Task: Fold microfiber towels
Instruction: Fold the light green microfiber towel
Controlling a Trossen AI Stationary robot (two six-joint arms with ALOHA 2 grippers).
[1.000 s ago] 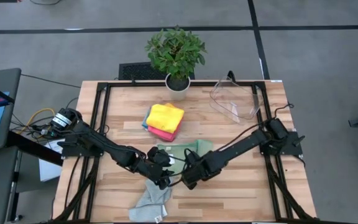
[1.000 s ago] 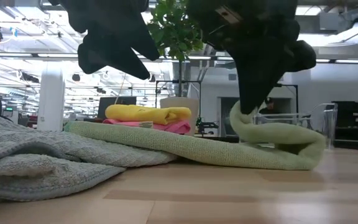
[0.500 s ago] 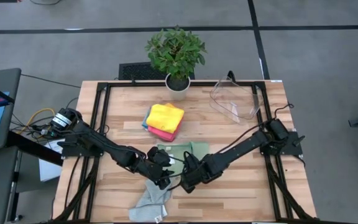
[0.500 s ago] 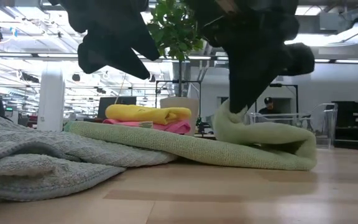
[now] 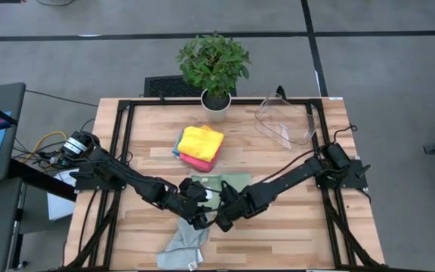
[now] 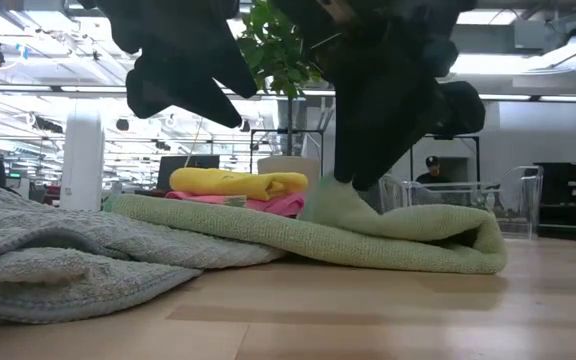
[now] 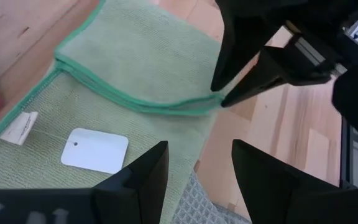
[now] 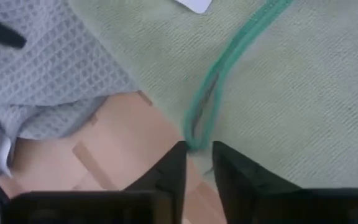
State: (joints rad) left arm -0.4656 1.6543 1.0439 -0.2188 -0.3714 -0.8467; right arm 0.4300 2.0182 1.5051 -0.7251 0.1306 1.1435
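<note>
A sage green towel [image 5: 221, 183] with a teal hem lies at the table's middle, its right part folded over to the left; the fold [image 6: 473, 245] rests on the wood. My right gripper [image 8: 197, 163] points steeply down at the folded-over corner [image 8: 194, 138], its fingers a little apart on either side of it. My left gripper [image 7: 196, 171] hangs open just left of it, above the towel's near edge, with nothing between its fingers. A grey waffle towel [image 5: 183, 243] lies crumpled at the near edge. My right gripper has the folded-over hemmed corner [image 7: 211, 102] of the sage green towel between its fingertips [image 8: 174, 160], coming from above. A gap shows between the fingers. The corner still stands a little raised under them [image 6: 333, 195]. Whether the fingers touch the cloth I cannot tell.
A stack of folded yellow, pink and blue towels [image 5: 200, 146] sits behind the green one. A potted plant [image 5: 215, 64] stands at the far edge, with a clear plastic bin [image 5: 285, 121] at the far right. Bare wood lies to the near right.
My right gripper has gone toward the table's left and turned a little. It has drawn the green towel's corner over to the left, so the fold at the right has moved left and flattened.
</note>
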